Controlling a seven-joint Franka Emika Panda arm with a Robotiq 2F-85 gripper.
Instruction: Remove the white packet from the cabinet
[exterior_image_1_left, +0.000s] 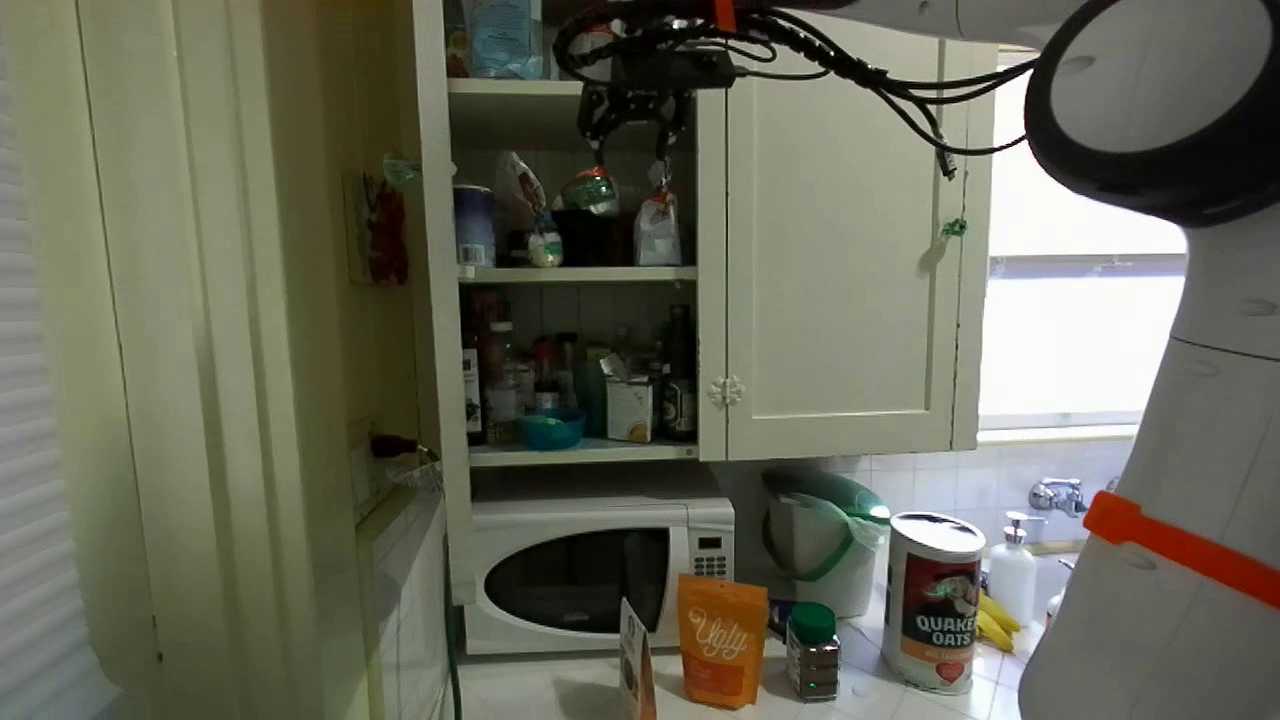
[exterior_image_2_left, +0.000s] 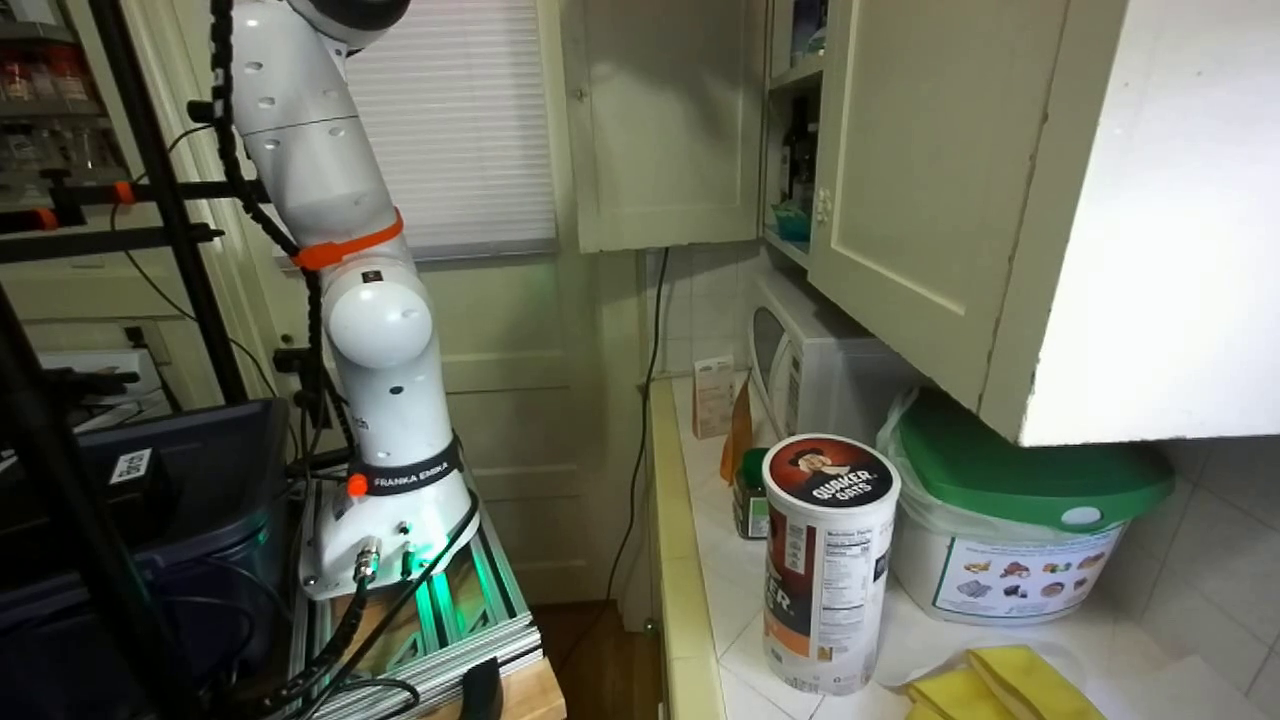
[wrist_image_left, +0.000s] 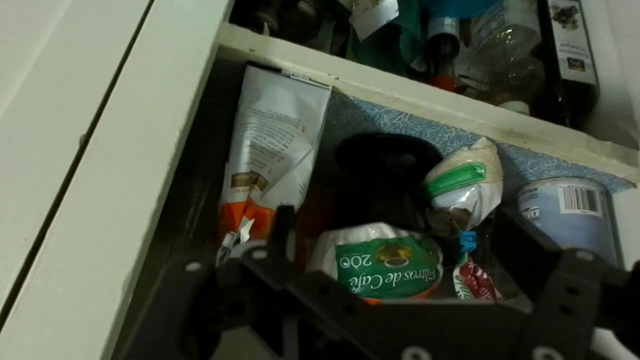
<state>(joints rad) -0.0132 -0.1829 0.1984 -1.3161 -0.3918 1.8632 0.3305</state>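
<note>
The white packet (exterior_image_1_left: 658, 230) stands upright on the cabinet's middle shelf at its right side. In the wrist view the packet (wrist_image_left: 275, 135) is at the left, whitish with small print and an orange, crumpled top. The cabinet (exterior_image_1_left: 712, 250) is cream-white with one compartment open. My gripper (exterior_image_1_left: 630, 158) points down in front of that shelf, fingers apart and holding nothing. One finger is just above or in front of the packet's top; I cannot tell whether they touch. In the wrist view the gripper (wrist_image_left: 400, 225) spreads wide across the lower part. The gripper is out of frame in an exterior view.
Beside the packet are a green-labelled coffee filter pack (wrist_image_left: 390, 265), a clipped bag (wrist_image_left: 465, 185) and a blue canister (wrist_image_left: 565, 215). Shelf edges (exterior_image_1_left: 575, 274) run above and below. A microwave (exterior_image_1_left: 590, 520), orange pouch (exterior_image_1_left: 722, 640) and oats canister (exterior_image_1_left: 933, 600) stand below.
</note>
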